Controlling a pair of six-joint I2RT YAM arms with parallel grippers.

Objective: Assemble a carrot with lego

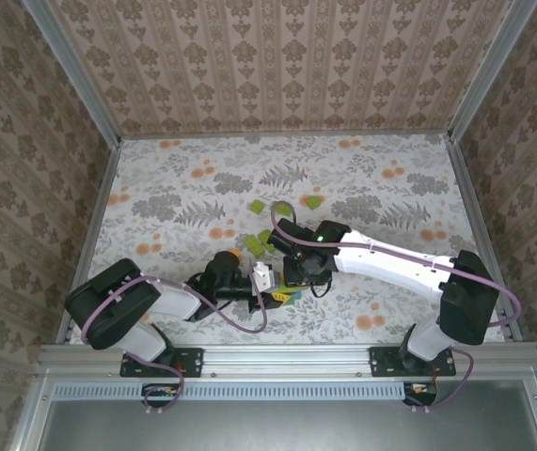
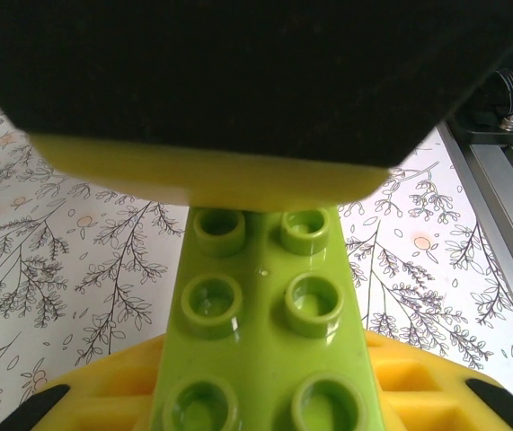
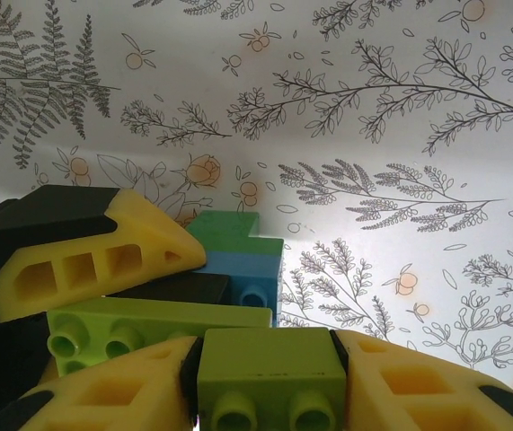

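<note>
The carrot [image 1: 287, 295] is a small joined cluster of lego near the table's front middle. Its long lime-green studded brick [image 2: 260, 305] lies between the yellow fingers [image 2: 436, 377] of my left gripper [image 2: 269, 395], which is shut on it. In the right wrist view that long brick [image 3: 148, 325] has a blue [image 3: 249, 269] and a dark green brick [image 3: 229, 229] by it. My right gripper [image 3: 269, 377] is opening around a short lime-green brick [image 3: 269, 364], both pads against its sides, right beside the cluster. From above, the two grippers [image 1: 270, 287] [image 1: 298, 272] meet over it.
Loose lime-green bricks [image 1: 259, 207] [image 1: 313, 200] [image 1: 257, 242] lie on the floral cloth beyond the grippers. The right gripper's black body [image 2: 238, 72] hangs close over the long brick. A metal rail [image 2: 499, 180] borders the table's near edge.
</note>
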